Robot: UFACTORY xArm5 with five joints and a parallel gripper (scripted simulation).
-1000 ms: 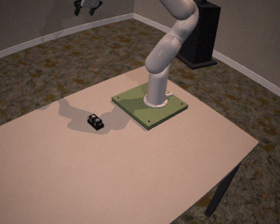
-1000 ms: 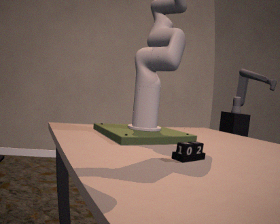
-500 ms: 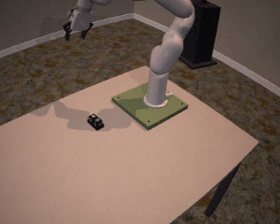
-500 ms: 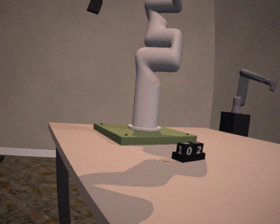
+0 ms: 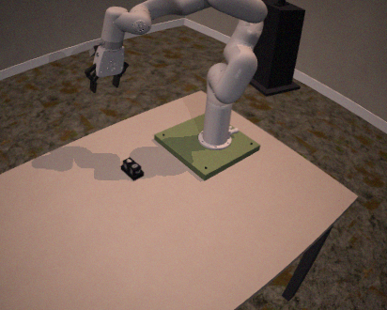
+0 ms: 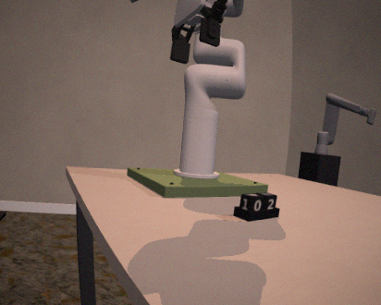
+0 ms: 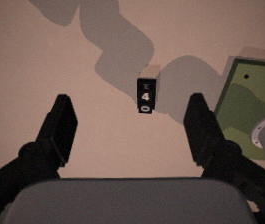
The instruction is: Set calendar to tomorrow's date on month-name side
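Note:
The calendar is a small black tray [image 5: 137,177] [image 6: 264,215] with two black cubes side by side in it. In the exterior view the left cube [image 6: 251,206] shows a 1 on its end face and a 0 on its front; the right cube [image 6: 270,204] shows a 2 on its front. Both digits on that front look upright. The wrist view shows a 4 on one cube [image 7: 145,96] and a 0 below it. No month name is legible. My gripper [image 5: 105,87] [image 6: 194,52] [image 7: 130,107] is wide open and empty, high above the table, away from the calendar.
My arm's base stands on a green plate [image 5: 205,174] [image 6: 218,190] [image 7: 233,115], close to the calendar and beyond it in the exterior view. The arm's shadow falls around the calendar on the table [image 5: 104,244]. A dark pedestal [image 5: 278,52] stands off the table.

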